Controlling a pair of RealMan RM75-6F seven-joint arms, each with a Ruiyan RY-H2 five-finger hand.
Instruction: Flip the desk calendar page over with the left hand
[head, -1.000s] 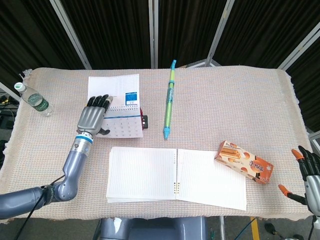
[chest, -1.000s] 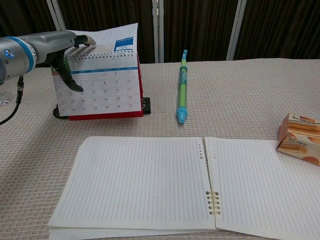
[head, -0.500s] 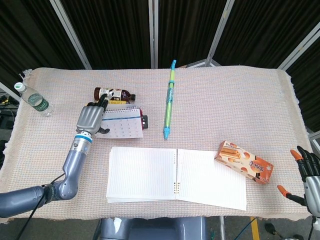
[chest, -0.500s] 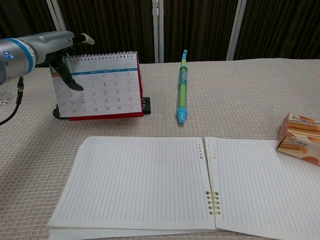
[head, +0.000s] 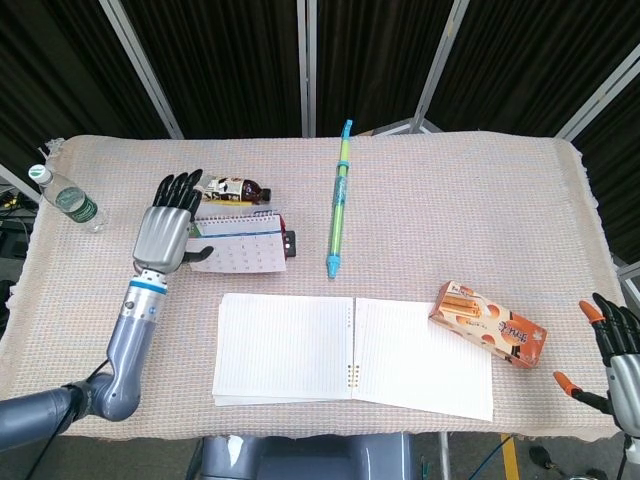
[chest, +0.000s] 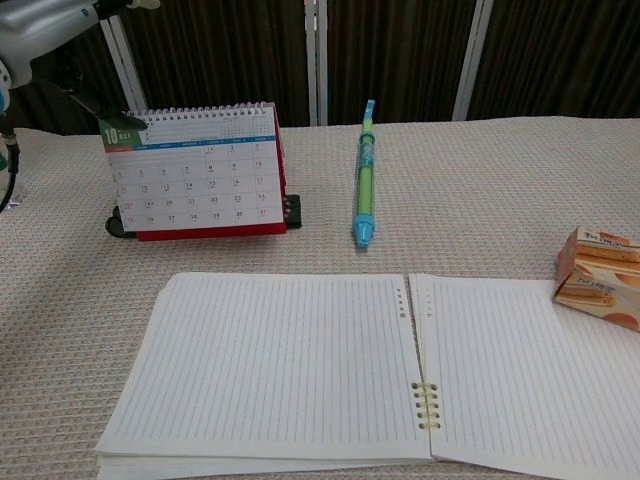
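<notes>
Beige woven cloth covers the table; dark curtains hang behind. The desk calendar stands far left. The left hand, fingers spread and empty, hovers beside it. The right hand, fingers apart, holds nothing at the near right edge.

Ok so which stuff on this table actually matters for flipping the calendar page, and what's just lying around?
For the job:
desk calendar
left hand

Lying about:
open notebook
big pen
snack box
water bottle
brown bottle
right hand
</notes>
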